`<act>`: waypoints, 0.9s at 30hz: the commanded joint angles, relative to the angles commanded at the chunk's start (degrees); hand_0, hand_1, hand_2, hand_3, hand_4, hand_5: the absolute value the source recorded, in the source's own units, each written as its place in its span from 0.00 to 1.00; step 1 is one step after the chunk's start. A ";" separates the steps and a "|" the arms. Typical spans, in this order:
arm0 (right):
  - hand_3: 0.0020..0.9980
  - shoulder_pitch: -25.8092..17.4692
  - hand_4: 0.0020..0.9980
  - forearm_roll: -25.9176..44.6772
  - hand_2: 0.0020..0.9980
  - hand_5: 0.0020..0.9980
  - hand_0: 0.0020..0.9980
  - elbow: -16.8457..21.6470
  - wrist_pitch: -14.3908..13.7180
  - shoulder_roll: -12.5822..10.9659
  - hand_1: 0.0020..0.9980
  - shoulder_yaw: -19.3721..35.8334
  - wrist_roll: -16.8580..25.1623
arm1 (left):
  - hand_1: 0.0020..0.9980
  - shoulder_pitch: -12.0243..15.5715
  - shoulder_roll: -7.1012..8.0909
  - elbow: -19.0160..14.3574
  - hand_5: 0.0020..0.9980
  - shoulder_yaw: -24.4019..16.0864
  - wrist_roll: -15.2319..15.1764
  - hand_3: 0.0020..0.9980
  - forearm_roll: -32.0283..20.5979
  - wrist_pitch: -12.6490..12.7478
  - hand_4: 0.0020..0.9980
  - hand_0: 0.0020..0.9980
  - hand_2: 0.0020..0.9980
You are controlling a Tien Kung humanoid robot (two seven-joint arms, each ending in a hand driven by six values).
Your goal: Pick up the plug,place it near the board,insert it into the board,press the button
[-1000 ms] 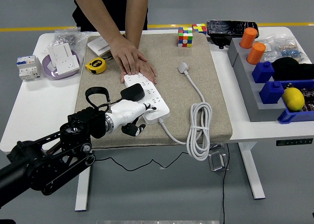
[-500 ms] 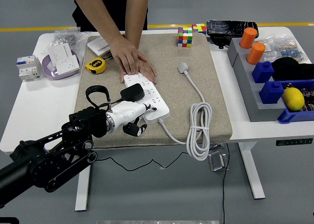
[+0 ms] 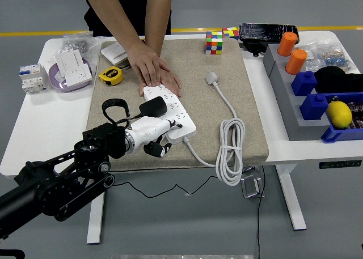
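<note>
3 steps look done: your black plug adapter sits in the white power strip near the desk's left-front, a person's hand steadying it. Left hand, fingers apparently curled and empty, must press the button.

person cut off above, board's button hidden

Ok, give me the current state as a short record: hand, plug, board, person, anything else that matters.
left hand: over the near end of the power strip, at the black plug
right hand: not in view
plug: black, on the power strip; seating cannot be told
power strip: white, on the beige mat
person's hand: pressed flat on the strip's far end
strip's cable: coiled on the mat
</note>
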 joint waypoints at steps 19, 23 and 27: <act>0.92 -0.01 1.00 0.05 0.89 1.00 1.00 0.01 0.03 -0.03 0.96 -0.04 0.02 | 0.00 -0.43 0.33 0.43 0.13 1.27 0.13 0.91 0.40 -2.09 0.45 0.15 0.15; 0.92 -0.08 1.00 0.06 0.89 1.00 1.00 0.01 0.03 -0.03 0.96 -0.08 0.01 | 0.00 -0.48 0.31 0.77 0.13 1.21 0.46 0.91 0.44 -3.31 0.45 0.15 0.15; 0.92 -0.17 1.00 0.09 0.89 1.00 1.00 0.02 0.03 -0.04 0.96 -0.14 0.02 | 0.01 -0.38 0.21 0.84 0.12 0.77 0.74 0.82 0.83 -4.12 0.44 0.15 0.15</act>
